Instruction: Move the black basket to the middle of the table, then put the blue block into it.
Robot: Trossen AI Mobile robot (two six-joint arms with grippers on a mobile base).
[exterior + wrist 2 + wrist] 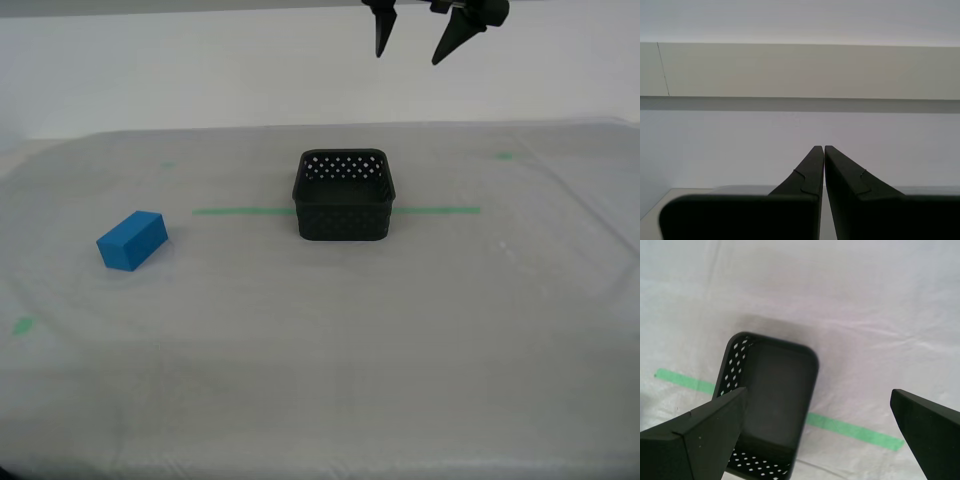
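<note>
The black basket (pixel 344 196) sits empty on the green tape line (pixel 240 211), about mid worktop (pixel 320 380). My first gripper (pixel 817 427) hangs high above it, jaws wide open, holding nothing. My second gripper (pixel 823 150) has its jaws closed, empty. The blue block (pixel 132 240) lies far from both jaws. Go over it, drop straight down, and pinch its narrow sides.

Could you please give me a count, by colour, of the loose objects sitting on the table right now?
Black: 1, the black basket, empty, standing on the green tape line.
Blue: 1, the blue block, lying on the cloth toward the exterior view's left, apart from the basket.
Total: 2 objects on the table.
</note>
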